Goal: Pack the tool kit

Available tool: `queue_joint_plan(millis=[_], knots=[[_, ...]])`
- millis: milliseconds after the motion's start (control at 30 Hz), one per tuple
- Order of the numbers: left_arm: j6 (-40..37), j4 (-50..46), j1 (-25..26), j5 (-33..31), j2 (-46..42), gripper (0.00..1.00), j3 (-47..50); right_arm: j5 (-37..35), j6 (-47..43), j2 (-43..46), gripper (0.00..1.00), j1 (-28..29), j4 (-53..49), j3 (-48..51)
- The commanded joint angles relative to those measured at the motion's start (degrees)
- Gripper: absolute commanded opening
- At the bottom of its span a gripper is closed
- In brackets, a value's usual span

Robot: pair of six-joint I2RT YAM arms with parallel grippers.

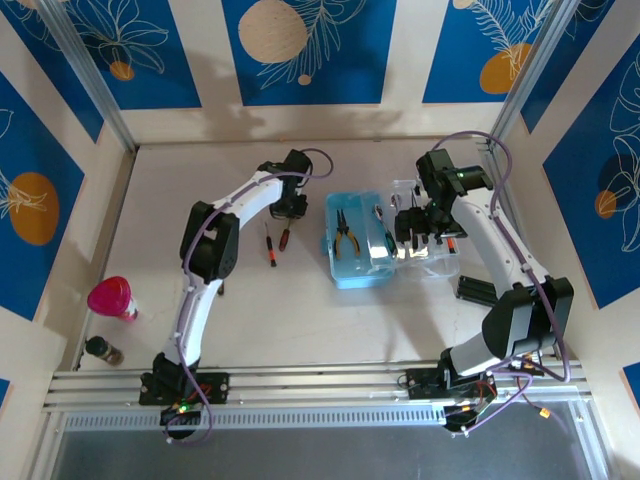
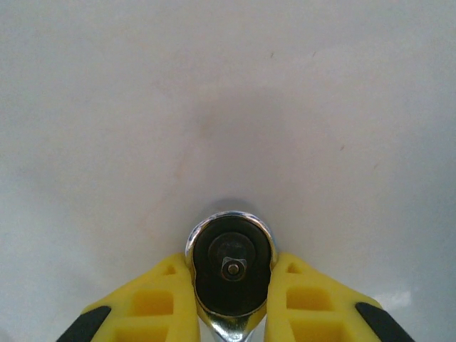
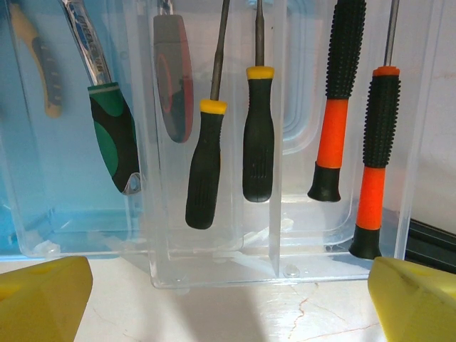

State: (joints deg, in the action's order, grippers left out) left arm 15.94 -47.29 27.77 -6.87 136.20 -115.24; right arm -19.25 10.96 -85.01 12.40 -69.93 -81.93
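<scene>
Closest to its wrist camera, the left gripper [image 1: 291,207] has its yellow jaws pinched narrow on a round, chrome-rimmed black tool head [image 2: 229,265], with the pale table [image 2: 228,85] beyond. The likely next move is a straight lift with the pinch centred, so the piece cannot twist. Just beside it lies one small loose screwdriver [image 1: 271,245]. Further right sits the light-blue translucent plastic case [image 1: 352,277], with yellow-handled pliers [image 1: 345,232] inside. Beyond that, the right gripper [image 3: 228,299] stands wide and empty, facing the clear hinged lid [image 3: 214,256].
</scene>
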Motion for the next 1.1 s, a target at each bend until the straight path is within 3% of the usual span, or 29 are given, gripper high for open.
queue_joint_plan(millis=[0,567,833,1067], knots=[[-1.81,-7.95,-0.61,0.53,-4.64,0.0,2.16,1.56,-0.66,2.7,0.99,0.2,-0.56,1.2],[1.85,-4.47,-1.08,19.39,-24.05,0.0,11.47,6.79,-0.77,4.79,0.99,0.28,0.87,0.71],[9.68,5.57,-0.96,33.7,-33.81,0.0,19.8,25.37,0.17,10.13,0.99,2.64,10.42,1.91],[20.49,20.62,-0.39,41.84,-39.9,0.0,27.77,35.03,6.18,10.23,0.99,8.88,21.23,3.78]])
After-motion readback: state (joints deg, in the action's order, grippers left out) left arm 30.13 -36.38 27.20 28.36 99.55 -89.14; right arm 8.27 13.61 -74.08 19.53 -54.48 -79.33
